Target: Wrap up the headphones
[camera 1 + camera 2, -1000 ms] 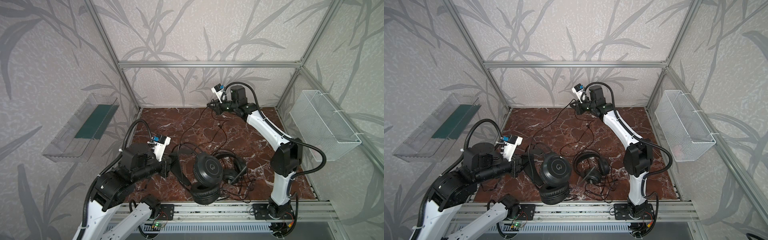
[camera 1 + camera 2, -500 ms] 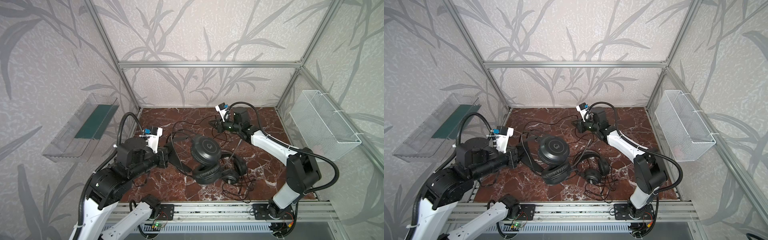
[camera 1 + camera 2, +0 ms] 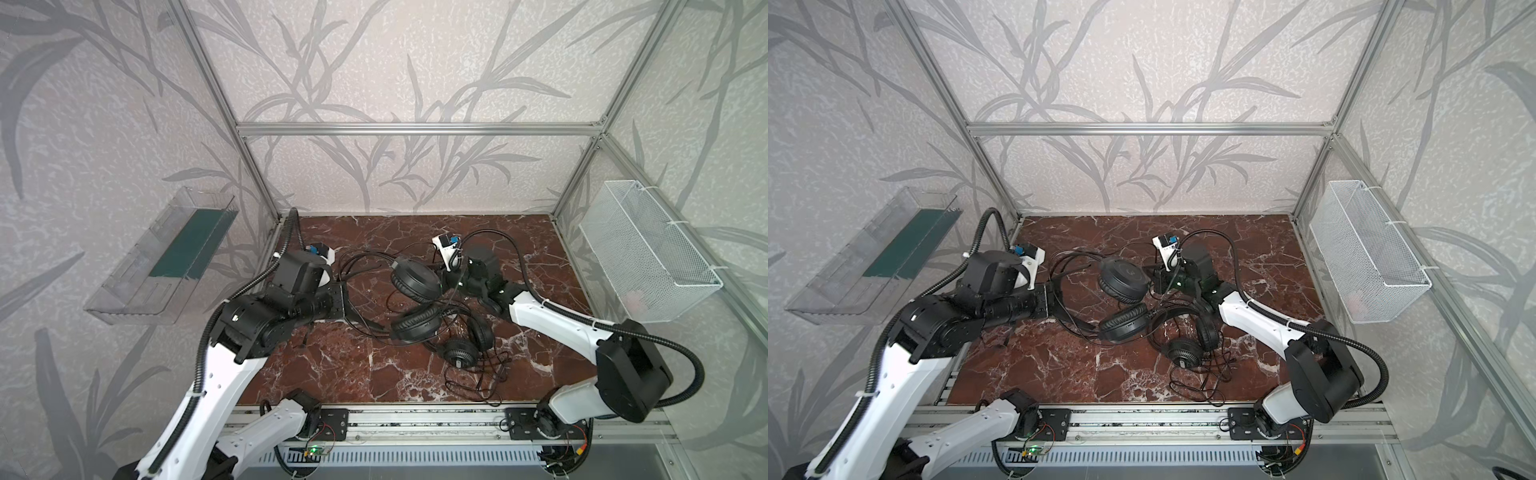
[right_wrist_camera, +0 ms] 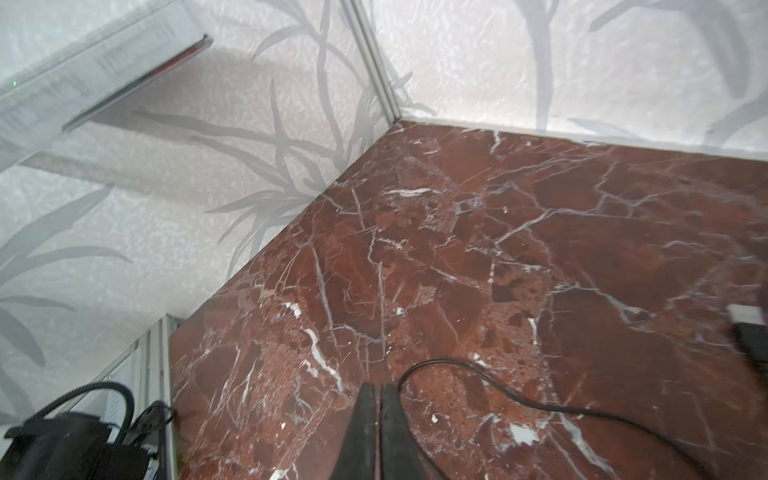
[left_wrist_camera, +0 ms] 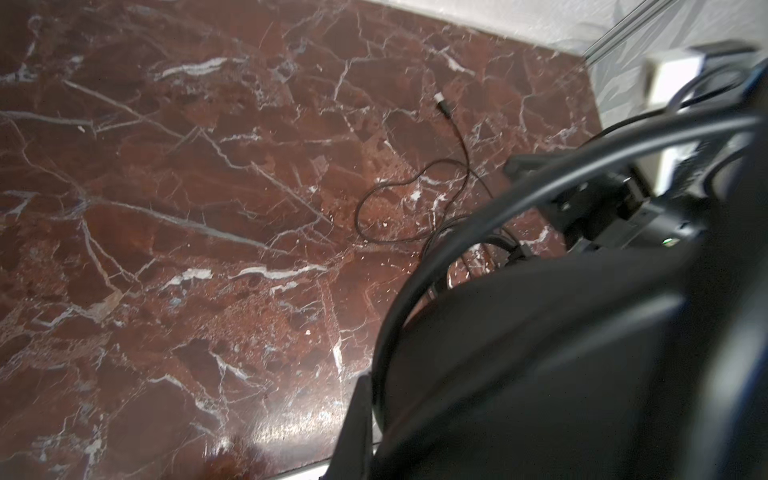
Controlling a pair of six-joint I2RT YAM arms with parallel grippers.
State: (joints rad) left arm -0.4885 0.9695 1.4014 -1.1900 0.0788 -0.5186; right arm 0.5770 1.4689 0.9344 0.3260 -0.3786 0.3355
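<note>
Black padded over-ear headphones (image 3: 415, 282) lay tangled, cables not wrapped yet.
Left claw (image 3: 341, 296) clamped the big pair's headband (image 5: 519, 194); right claw (image 4: 378, 388) pinched a thin black cable (image 4: 540, 404).

I see a red marble counter (image 3: 332, 374), leaf-print walls (image 3: 415, 62), aluminium frame (image 3: 415, 128), clear shelf (image 3: 137, 282) left, white mesh basket (image 3: 648, 257) right.

Two black wired headphones (image 3: 415, 283) lie tangled together in a heap.

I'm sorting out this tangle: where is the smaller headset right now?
In both top views the smaller headset lies on the marble floor, right of centre, just in front of the larger headset.
</note>
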